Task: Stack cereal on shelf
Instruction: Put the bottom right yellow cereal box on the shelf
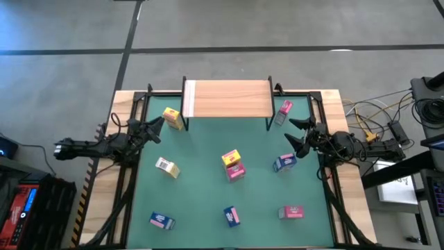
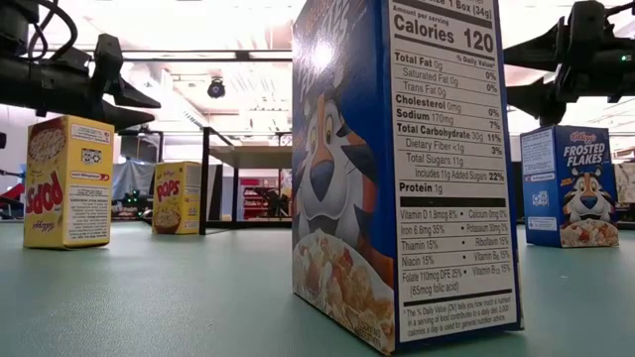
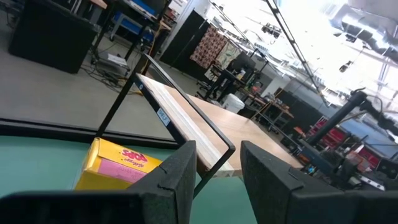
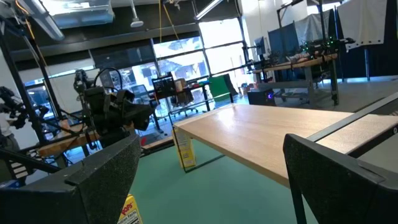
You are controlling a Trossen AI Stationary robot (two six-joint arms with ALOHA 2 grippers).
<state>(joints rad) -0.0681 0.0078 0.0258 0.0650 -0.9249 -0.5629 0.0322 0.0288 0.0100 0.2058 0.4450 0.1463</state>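
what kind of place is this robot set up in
Probably a robotics lab or workshop: a bare concrete floor, loose cables beside the table, and workbenches with equipment in the room behind.

The high camera looked straight down on the whole table. The low camera stood at mat level, very near one blue box (image 2: pixel 397 169). Both wrist cameras faced the shelf (image 3: pixel 205 124) at the far edge.
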